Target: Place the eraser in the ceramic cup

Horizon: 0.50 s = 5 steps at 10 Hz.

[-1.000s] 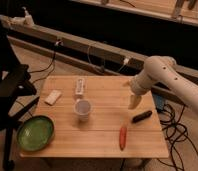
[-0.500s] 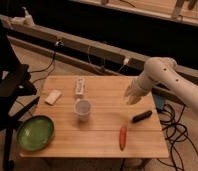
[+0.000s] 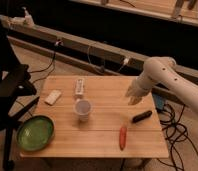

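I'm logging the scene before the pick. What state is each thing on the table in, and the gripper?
Eraser: lying flat near the table's right edge, not held.
Ceramic cup: upright, nothing seen inside.
Green bowl: upright, looks empty.
Orange stick: lying flat near the front edge.
Beige block: lying flat.
Gripper: hangs over the table's right side, apart from the eraser.
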Tool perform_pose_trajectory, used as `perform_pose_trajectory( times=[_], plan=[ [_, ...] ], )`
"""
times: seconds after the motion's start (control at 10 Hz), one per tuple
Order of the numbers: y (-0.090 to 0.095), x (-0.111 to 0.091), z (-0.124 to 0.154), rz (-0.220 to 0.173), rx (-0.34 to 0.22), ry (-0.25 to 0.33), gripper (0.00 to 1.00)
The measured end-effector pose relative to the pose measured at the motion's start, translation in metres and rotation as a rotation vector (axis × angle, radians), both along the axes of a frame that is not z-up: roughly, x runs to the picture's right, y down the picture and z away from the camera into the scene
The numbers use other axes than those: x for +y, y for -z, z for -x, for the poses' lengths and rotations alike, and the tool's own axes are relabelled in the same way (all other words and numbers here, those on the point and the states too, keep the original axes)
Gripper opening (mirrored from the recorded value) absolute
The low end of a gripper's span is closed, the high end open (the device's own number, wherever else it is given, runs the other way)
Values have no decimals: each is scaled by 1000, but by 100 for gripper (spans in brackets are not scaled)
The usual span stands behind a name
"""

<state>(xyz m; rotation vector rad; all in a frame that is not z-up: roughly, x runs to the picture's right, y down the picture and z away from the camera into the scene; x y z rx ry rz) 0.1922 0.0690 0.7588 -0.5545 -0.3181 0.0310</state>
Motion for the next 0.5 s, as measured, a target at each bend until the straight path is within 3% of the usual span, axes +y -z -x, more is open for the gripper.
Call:
perform_pose_trajectory(
  times=[0.2,0.3,0.5],
  plan=[
    [-2,12,-3,-3,-5,1,50],
    [-4,10,-3,-3,-3,11,59],
    [-10,11,-10,44,22,124,76]
  ],
)
